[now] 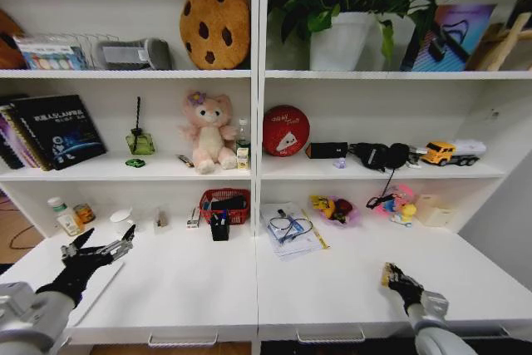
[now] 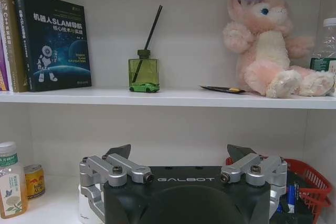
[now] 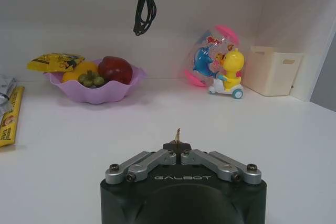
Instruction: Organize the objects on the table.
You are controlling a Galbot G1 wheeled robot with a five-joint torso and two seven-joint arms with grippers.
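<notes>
The left claw [image 1: 116, 243] is hovering over the near left part of the white counter [image 1: 191, 288], its fingers [image 2: 118, 153] spread wide with nothing between them. Beyond it, on the shelf above the counter, a tiny green toy car [image 2: 144, 87] is sitting just in front of a green diffuser bottle [image 2: 143, 70], with books [image 2: 52, 38] standing to its left and a pink plush rabbit [image 2: 268, 45] sitting to its right. On the counter below, a red basket [image 1: 224, 205] is resting near the back wall. Farther right, a purple fruit bowl [image 3: 94, 82] and a duck toy [image 3: 228, 72] are lying far back. The right claw [image 1: 389, 273] is hanging low over the near right counter, pinched narrow around a small thing I cannot identify.
</notes>
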